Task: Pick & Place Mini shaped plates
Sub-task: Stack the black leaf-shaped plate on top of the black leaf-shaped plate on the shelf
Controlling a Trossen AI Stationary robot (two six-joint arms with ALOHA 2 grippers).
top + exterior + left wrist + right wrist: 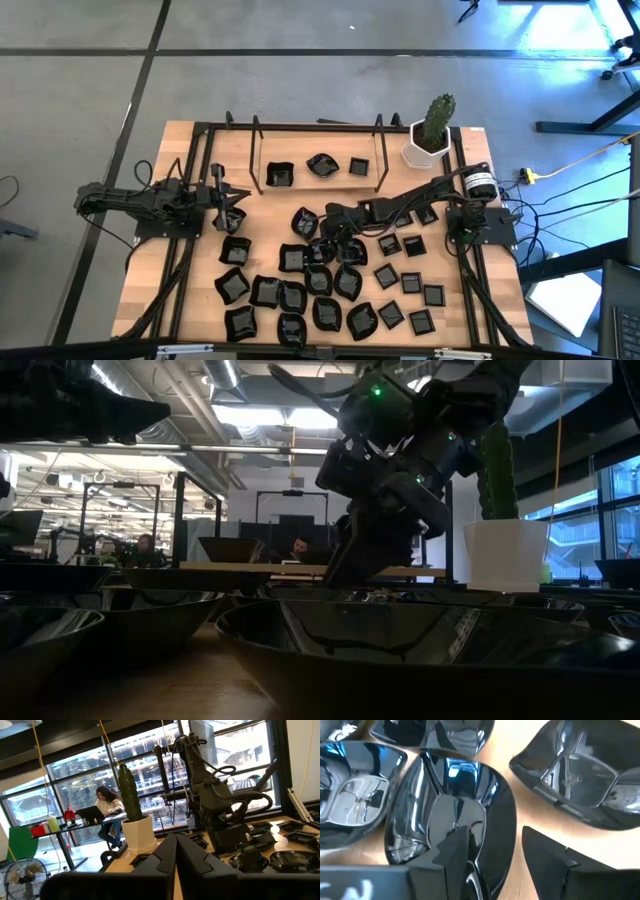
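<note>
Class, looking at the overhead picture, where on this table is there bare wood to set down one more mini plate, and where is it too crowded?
Bare wood lies between the left gripper and the three plates at the table's far side, and along the near left edge. The middle, under the right gripper, is packed with mini shaped plates; the cactus pot fills the far right corner.

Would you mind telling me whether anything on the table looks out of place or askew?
Mostly no: the black plates lie scattered loosely, several touching. The white cactus pot stands upright at the far right corner, the only non-plate item.

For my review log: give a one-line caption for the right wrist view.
Right tool, fingers apart, straddles the rim of a glossy black leaf-shaped mini plate among others on the wooden table.
</note>
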